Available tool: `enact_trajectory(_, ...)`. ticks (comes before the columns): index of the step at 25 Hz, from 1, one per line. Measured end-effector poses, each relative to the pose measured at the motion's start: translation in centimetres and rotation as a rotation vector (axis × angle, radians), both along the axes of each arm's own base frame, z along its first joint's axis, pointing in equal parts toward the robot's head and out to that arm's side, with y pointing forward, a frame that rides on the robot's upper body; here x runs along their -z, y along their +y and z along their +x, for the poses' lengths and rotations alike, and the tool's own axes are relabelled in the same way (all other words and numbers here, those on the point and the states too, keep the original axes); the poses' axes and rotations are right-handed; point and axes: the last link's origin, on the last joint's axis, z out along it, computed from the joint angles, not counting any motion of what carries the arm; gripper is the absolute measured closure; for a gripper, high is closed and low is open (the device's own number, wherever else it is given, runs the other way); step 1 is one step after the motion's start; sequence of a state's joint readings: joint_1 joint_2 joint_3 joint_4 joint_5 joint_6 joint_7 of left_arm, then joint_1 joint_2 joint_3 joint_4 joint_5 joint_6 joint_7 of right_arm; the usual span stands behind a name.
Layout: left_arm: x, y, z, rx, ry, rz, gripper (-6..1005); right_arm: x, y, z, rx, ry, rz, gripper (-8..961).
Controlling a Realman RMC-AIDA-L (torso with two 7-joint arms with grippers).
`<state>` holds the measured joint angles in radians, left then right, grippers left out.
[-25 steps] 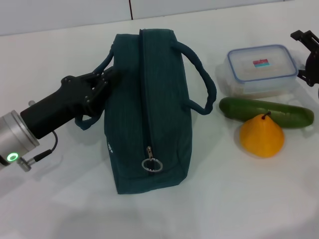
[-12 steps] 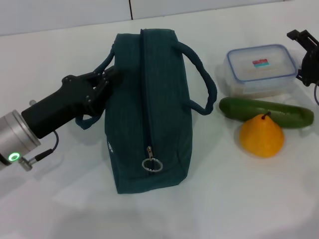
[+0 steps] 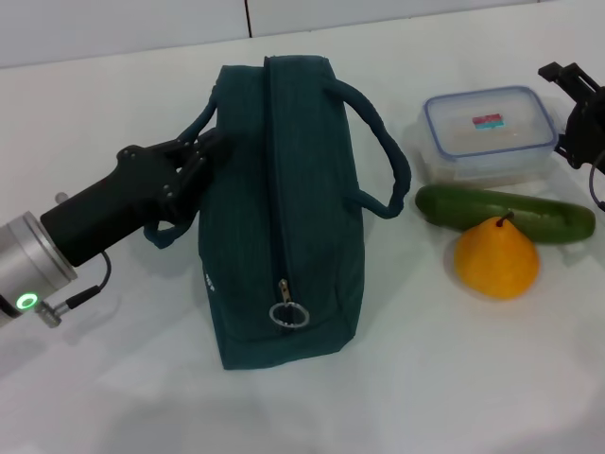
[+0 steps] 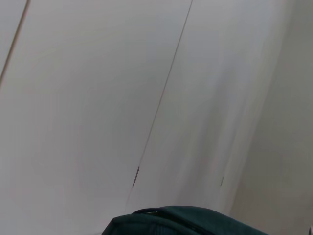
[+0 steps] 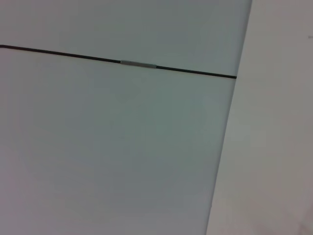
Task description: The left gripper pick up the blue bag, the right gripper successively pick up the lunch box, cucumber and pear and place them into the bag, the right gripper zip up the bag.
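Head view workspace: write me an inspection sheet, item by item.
Surface: white table.
Job's things: blue bag lying zipped shut; lunch box, lid on; cucumber in front of it; pear against the cucumber.
Clutter: nothing seen.
Grippers: left gripper at the bag's handle; right gripper beside the lunch box.
Cables: thin cable at left wrist.
Surroundings: pale wall.

white table (image 3: pixel 113 95) — pale panelled wall (image 3: pixel 142 24) behind.
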<state>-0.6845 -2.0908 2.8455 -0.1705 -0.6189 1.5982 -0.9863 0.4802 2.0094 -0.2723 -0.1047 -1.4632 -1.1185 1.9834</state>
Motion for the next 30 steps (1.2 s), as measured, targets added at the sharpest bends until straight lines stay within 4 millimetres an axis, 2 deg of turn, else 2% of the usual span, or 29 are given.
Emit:
enact_trajectory(6,0.13,-0.19,-0.03,-0.003,-0.006,-0.005,955,0.11,-0.09,0.03,0.004,0.006,0.001,130)
enact_trajectory(9,0.14,-0.22,-0.07,-0.003,-0.005,-0.006,955,0.15,-0.10,0.01,0.005,0.009,0.002,336)
enact_trajectory(14,0.12,-0.22,-0.10,-0.003,-0.004,-0.006,955,0.09,-0.33,0.09,0.005,0.006,0.021,546)
enact_trajectory(20,0.09,-0.27,-0.07,0.000,-0.005,-0.008,955,-0.03,-0.53,-0.35,-0.024,0.016,0.050,745)
enact_trajectory(30,0.13,-0.52,-0.09,0.006,-0.010,-0.014,955,0.73,-0.51,-0.54,-0.018,0.030,0.021,770)
